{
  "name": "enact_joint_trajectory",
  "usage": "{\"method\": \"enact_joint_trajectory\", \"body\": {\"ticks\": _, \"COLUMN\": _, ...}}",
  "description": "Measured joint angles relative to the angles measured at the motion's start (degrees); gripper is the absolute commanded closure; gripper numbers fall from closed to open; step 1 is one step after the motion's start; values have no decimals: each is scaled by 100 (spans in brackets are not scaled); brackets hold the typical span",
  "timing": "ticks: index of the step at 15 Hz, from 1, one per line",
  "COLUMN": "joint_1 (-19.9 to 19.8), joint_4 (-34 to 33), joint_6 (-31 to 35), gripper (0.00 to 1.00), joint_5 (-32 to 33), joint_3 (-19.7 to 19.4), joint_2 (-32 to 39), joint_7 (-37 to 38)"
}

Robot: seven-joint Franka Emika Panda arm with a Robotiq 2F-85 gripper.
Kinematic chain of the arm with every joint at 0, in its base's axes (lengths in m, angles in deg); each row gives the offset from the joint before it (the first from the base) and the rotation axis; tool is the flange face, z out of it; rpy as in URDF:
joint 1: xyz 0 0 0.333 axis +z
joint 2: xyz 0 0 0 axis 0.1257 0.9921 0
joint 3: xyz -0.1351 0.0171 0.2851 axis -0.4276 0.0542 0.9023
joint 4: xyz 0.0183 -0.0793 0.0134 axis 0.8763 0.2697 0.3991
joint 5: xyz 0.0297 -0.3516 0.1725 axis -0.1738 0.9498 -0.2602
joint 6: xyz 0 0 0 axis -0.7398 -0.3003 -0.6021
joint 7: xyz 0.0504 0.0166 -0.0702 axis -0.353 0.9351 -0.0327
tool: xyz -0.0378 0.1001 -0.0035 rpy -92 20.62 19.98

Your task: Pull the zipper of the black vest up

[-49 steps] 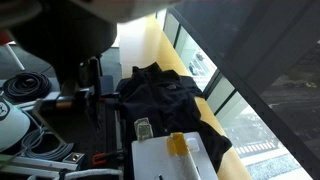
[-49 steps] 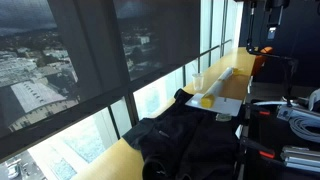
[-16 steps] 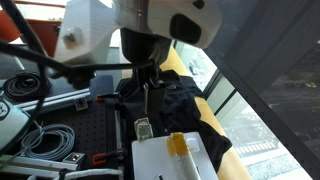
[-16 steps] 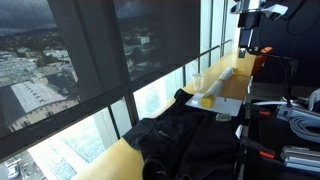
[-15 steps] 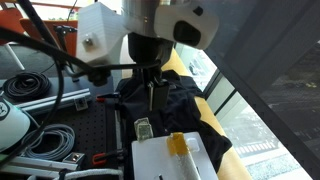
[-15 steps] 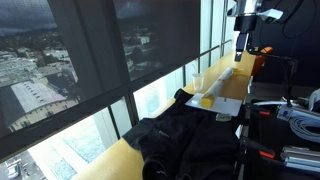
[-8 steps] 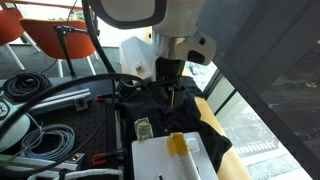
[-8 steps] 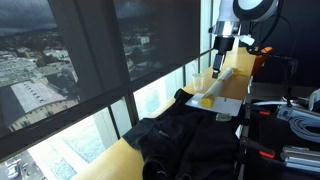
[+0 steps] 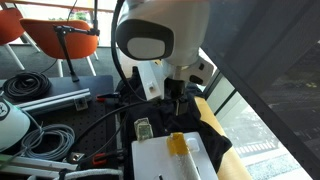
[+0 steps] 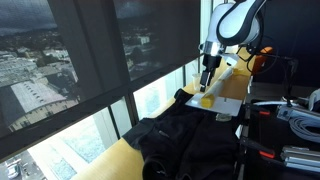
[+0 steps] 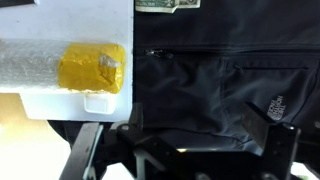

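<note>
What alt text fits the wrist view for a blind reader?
The black vest fills most of the frame, a zipper running across the top. Left, a yellow lump sits on a white tray; the open gripper shows below.

Windows: tall panes (image 10: 162,100) are set in slim frames along one wall.
Blinds: dark mesh shades (image 10: 90,50) are drawn over the upper glass; a city is seen through them.
Ledge: a yellow sill (image 10: 108,163) is run below the glass.
Furniture: an orange chair (image 9: 68,43) is placed beyond a black perforated tabletop (image 9: 95,118).
Light: daylight, possibly overcast, is admitted.
</note>
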Motion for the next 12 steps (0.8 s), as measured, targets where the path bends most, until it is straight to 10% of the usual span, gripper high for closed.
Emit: {"method": "enact_joint_trajectory", "body": {"ticks": 12, "joint_1": -634, "joint_4": -571, "joint_6": 299, "gripper": 0, "joint_5": -71, "joint_3": 493, "joint_2": 1436, "joint_7": 7}}
